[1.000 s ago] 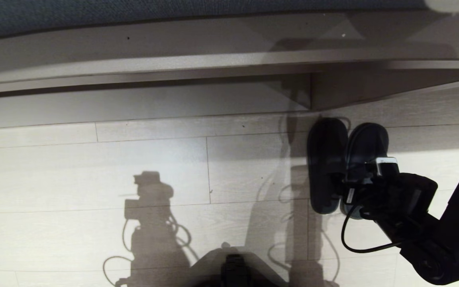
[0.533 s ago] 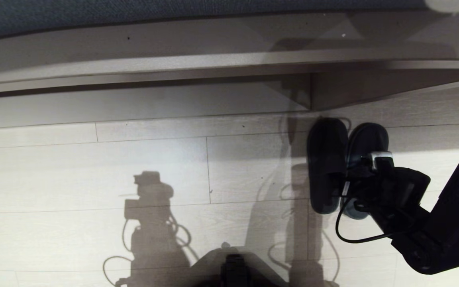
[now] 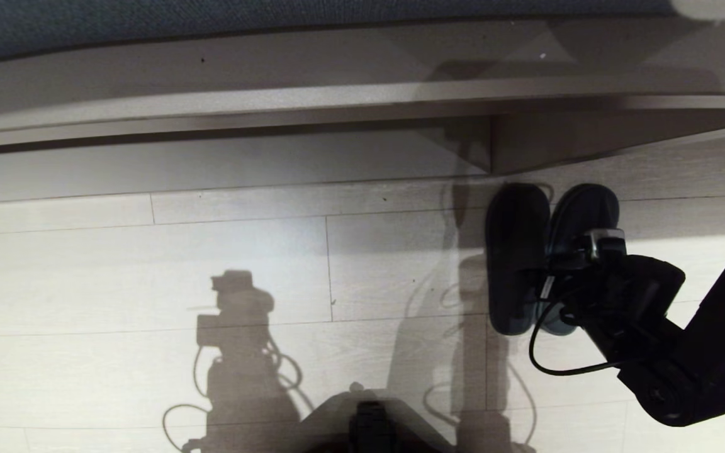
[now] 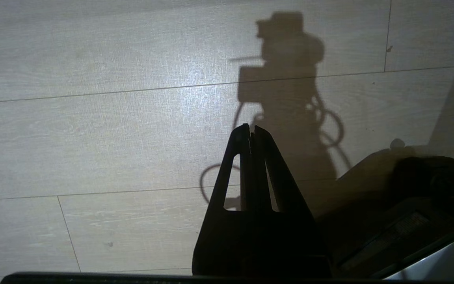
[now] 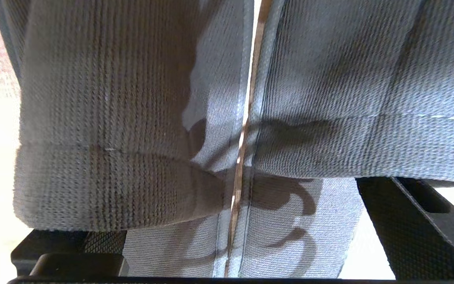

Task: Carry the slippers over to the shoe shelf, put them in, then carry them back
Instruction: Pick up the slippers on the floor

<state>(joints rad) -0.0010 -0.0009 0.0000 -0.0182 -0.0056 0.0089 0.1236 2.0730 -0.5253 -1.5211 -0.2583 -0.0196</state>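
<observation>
Slippers [image 3: 517, 258] side by side on floor [image 3: 148, 270] before shoe shelf [image 3: 224, 165], right gripper [image 3: 573, 264] jaws spread over them, left gripper [image 4: 250, 136] jaws pressed together

The right arm [image 3: 683, 352] was built of bulky matte-black housings, with a small white-and-silver block [image 3: 605, 238] at the wrist and a thin black cable [image 3: 551, 368] looped beneath it. The left gripper [image 4: 252, 134] was formed of black tapering fingers [image 4: 233, 165] with triangular cut-outs, beside a grey-edged dark body panel [image 4: 428, 252].
</observation>
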